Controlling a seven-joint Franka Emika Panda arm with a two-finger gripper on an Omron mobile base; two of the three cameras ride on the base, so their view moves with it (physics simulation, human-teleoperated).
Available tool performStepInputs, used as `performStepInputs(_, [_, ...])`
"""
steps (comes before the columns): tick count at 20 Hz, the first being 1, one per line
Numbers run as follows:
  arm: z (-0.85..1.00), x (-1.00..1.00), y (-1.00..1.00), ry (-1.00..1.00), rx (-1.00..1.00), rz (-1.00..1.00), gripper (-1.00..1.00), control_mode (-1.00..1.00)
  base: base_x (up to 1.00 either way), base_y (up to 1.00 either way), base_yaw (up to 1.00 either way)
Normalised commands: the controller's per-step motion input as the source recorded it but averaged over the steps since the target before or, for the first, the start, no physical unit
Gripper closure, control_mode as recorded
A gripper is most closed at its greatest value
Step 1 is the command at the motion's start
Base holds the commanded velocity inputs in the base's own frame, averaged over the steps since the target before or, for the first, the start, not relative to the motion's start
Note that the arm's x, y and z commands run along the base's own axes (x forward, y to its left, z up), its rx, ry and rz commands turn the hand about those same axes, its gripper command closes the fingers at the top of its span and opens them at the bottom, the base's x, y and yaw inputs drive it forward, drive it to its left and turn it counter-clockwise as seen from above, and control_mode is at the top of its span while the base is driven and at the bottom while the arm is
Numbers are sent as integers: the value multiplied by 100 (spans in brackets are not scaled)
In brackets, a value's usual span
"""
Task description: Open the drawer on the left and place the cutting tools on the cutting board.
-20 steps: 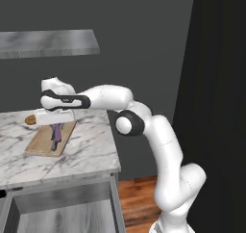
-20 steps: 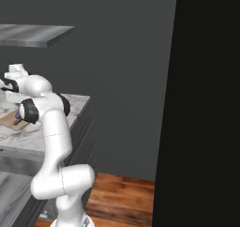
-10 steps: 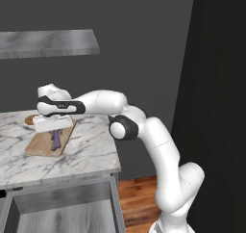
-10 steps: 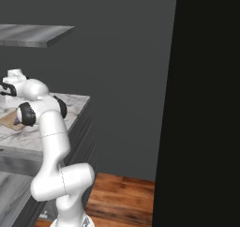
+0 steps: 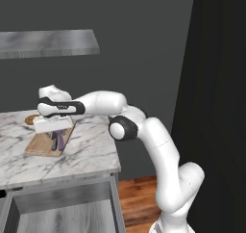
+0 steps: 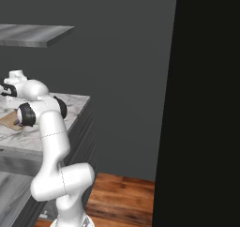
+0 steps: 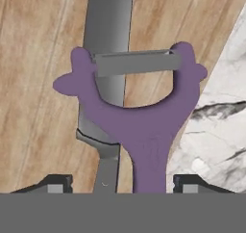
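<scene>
The tan cutting board [image 5: 41, 148] lies on the marble counter, and both cutting tools rest on it. In the hand view the purple-handled tool [image 7: 144, 131] lies across the dark knife [image 7: 108, 25] on the board [image 7: 33, 83]. My gripper [image 7: 122, 183] hangs just above them, open. Its fingertips [image 7: 60, 181] stand apart on either side of the purple handle and the knife's handle, clear of both. From the left base view the gripper [image 5: 54, 131] hovers over the purple tool [image 5: 59, 139]. The drawer [image 5: 62, 213] below the counter's front stands pulled out, pale grey inside.
A small round brown pastry [image 5: 31, 119] sits on the counter behind the board. A grey shelf [image 5: 48, 42] hangs above the counter [image 5: 91, 150]. The counter ends at its right edge, with wooden floor [image 6: 122, 198] and a dark wall beyond. The board's corner [image 6: 10, 120] shows beside my arm.
The hand has come down and slightly left toward the board. Its jaws, shut before, now stand open. The purple tool and knife lie on the board.
</scene>
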Motion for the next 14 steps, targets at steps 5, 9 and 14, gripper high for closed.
performStepInputs(5, [0, 4, 0, -3, 8, 0, -100, -100, 0, 0, 0])
performStepInputs(9, [30, -19, 0, -13, 8, 0, -100, -100, 0, 0, 0])
performStepInputs(14, [51, -60, -10, -18, 1, 0, -100, -100, 0, 0, 0])
